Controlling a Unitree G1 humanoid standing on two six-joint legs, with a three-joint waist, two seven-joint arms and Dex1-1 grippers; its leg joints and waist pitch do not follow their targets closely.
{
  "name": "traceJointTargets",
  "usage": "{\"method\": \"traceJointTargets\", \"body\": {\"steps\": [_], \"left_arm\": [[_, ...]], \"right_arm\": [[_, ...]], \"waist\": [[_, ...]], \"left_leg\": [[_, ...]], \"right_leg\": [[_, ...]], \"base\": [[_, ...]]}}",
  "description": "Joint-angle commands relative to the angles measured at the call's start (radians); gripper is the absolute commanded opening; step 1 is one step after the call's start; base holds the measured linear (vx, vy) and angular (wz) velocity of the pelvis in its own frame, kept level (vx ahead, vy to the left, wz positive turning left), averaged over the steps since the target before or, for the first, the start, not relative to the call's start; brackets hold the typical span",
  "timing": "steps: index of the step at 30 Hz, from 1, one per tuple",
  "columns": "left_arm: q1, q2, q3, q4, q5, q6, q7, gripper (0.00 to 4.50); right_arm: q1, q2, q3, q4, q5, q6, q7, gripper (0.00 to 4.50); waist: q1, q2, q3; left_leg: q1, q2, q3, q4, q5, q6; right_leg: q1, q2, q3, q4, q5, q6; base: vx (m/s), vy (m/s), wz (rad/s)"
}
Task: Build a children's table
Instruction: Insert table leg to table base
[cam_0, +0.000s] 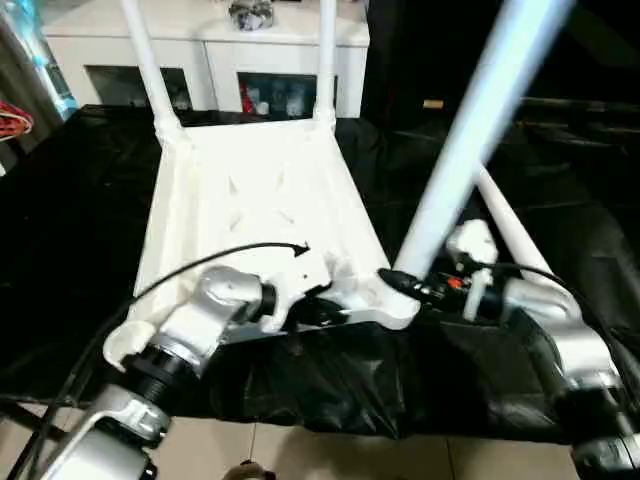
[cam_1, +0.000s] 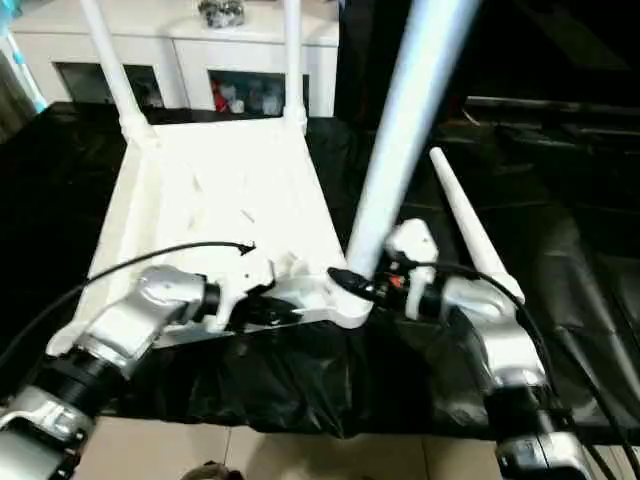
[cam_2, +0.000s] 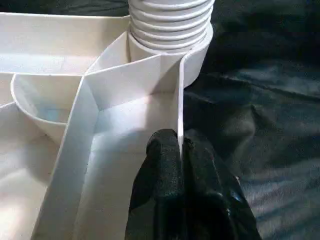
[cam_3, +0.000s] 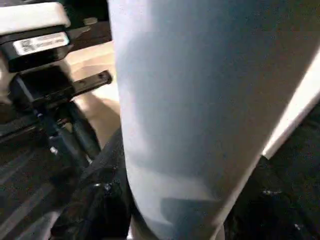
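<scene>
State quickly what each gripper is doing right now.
Left gripper: shut on the tabletop's rim.
Right gripper: closed around the leg at the near corner socket.

Left pincer (cam_2: 181, 150) pinched shut; right pincer (cam_0: 402, 284) half-spread, clasping; silver forearms reaching forward.

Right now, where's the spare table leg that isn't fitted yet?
The loose leg lies on the black sheet right of the upturned tabletop, just behind the right claw.
</scene>
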Motion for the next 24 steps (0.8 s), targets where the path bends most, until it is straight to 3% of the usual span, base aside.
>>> {"method": "traceJointTargets", "body": {"steps": [1, 13, 18, 24], "left_arm": [[-0.042, -0.001, 0.031, -0.038, -0.036, -0.043, -0.038, 0.0], [-0.048, 0.035, 0.016, -0.056, -0.051, -0.073, -0.134, 0.0], [-0.062, 0.064, -0.006, -0.043, -0.054, -0.089, -0.226, 0.0], [-0.09, 0.058, 0.013, 0.008, -0.041, -0.102, -0.218, 0.0]], "right_arm": [[0.016, -0.01, 0.048, 0.081, -0.048, 0.051, 0.023, 1.88], [-0.001, -0.023, 0.096, 0.103, -0.044, 0.035, 0.151, 1.88], [0.023, -0.043, 0.133, 0.068, -0.049, 0.004, 0.229, 1.88], [0.029, -0.043, 0.138, 0.065, -0.06, -0.016, 0.254, 1.88]], "waist": [[0.003, -0.01, -0.065], [0.0, -0.01, -0.06], [0.004, -0.008, -0.056], [0.013, -0.008, -0.052]], "left_leg": [[0.02, 0.044, -0.019, -0.075, -0.303, 0.023], [0.02, 0.048, -0.018, -0.079, -0.311, 0.026], [0.024, 0.05, -0.02, -0.082, -0.339, 0.02], [0.032, 0.05, -0.021, -0.084, -0.392, 0.002]], "right_leg": [[0.04, -0.073, 0.042, -0.09, -0.369, -0.181], [0.04, -0.073, 0.045, -0.086, -0.33, -0.206], [0.036, -0.075, 0.046, -0.091, -0.371, -0.194], [0.03, -0.077, 0.047, -0.097, -0.428, -0.191]], "base": [[0.0, 0.0, 0.0], [0.0, 0.0, 0.0], [0.0, 0.0, 0.0], [0.0, 0.0, 0.0]]}}
